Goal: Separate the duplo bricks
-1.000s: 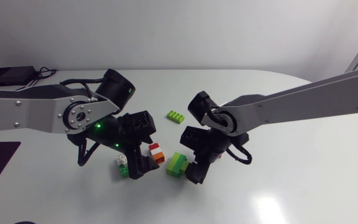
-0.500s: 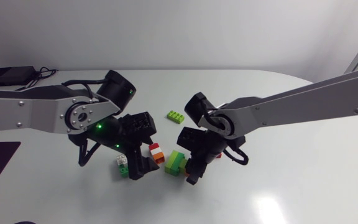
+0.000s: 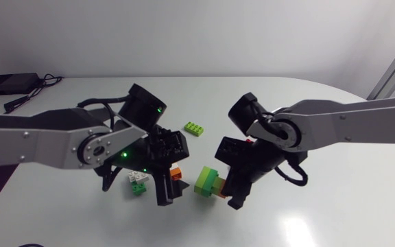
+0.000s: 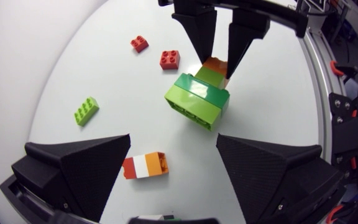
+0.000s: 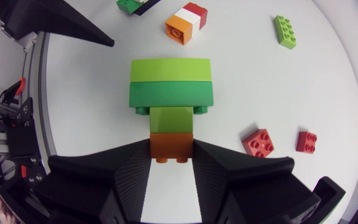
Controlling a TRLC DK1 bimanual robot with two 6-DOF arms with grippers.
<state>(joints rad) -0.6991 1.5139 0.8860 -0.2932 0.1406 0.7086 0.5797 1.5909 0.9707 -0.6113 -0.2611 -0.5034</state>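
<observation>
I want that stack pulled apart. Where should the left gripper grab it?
Probably the wide lime brick and dark green brick at the free end, left gripper clamping their side walls, approaching opposite the right gripper, shut on the orange brick.

Nothing legible for you here: no text, label, brand, number or sign readable in any view.
</observation>
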